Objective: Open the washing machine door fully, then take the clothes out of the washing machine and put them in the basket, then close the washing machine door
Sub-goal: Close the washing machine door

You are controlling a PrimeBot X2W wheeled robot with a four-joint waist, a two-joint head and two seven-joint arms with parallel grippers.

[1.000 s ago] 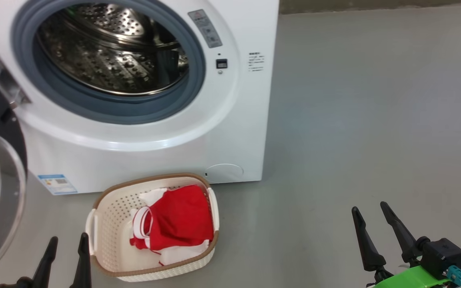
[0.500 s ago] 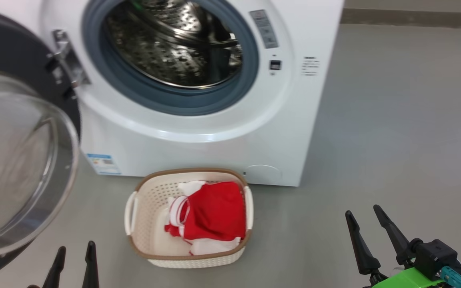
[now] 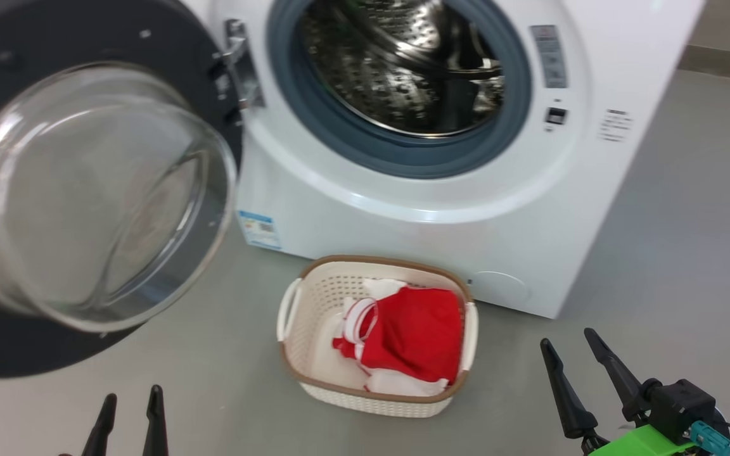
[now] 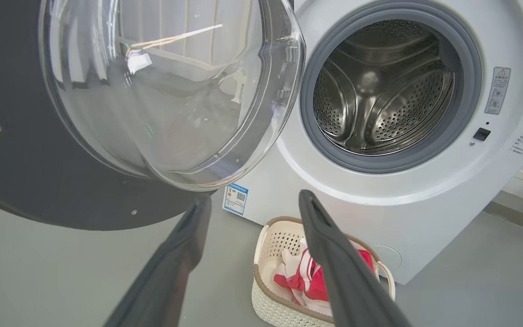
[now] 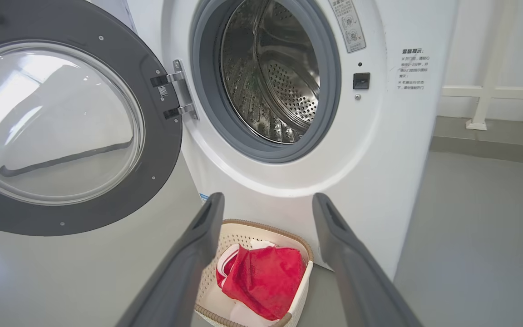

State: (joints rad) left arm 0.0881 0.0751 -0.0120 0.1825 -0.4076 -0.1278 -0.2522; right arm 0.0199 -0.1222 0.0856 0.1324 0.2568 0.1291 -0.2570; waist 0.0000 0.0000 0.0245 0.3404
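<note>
Washing machine door (image 3: 92, 190): swung wide left of the washing machine (image 3: 403, 209). Rigid, heavy, slick glass, so you'd likely push on the black rim's free edge. Left gripper (image 3: 132, 405) sits below it, apart, fingers spread, empty. Right gripper (image 3: 566, 339) spread too, well apart. Clothes (image 3: 416, 335) lie in the basket (image 3: 374, 399).

Laundry area: white front-loading washing machine (image 3: 441, 209) on bare grey floor (image 3: 675, 266), basket (image 3: 371, 400) of clothes (image 3: 419, 335) before it, white rail (image 5: 493, 93) behind it.
</note>
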